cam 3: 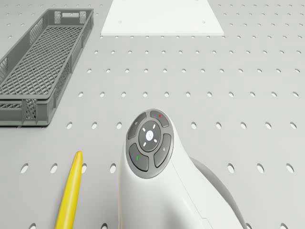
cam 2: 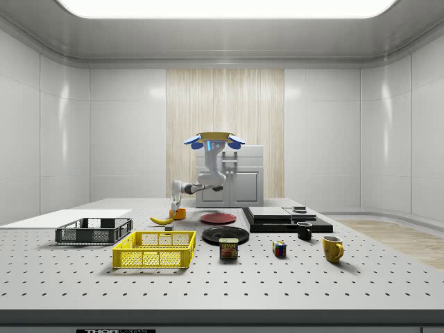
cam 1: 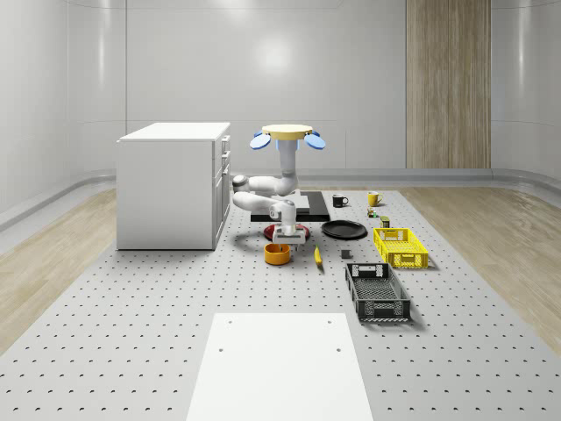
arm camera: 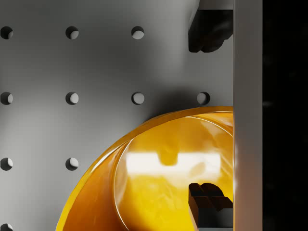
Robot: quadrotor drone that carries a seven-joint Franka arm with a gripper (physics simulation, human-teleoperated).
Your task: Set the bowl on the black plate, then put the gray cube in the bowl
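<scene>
Whole-scene view: the drone (cam 1: 290,135) hovers above the perforated table (cam 1: 131,333), beside a white cabinet (cam 1: 171,186), with its white arm bent down. The gripper (cam 1: 282,239) hangs just above an orange bowl (cam 1: 278,253) that sits on the table. Wrist view shows the two dark fingertips (arm camera: 208,198) spread wide apart, one over the bowl's inside and one over the table beyond its rim. The black plate (cam 1: 344,230) lies near the bowl, toward the whole-scene view's right, with a banana (cam 1: 317,255) between them.

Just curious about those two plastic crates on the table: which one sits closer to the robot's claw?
The dark gray crate looks slightly nearer the gripper, which hangs over the orange bowl; the yellow crate lies farther away.
</scene>
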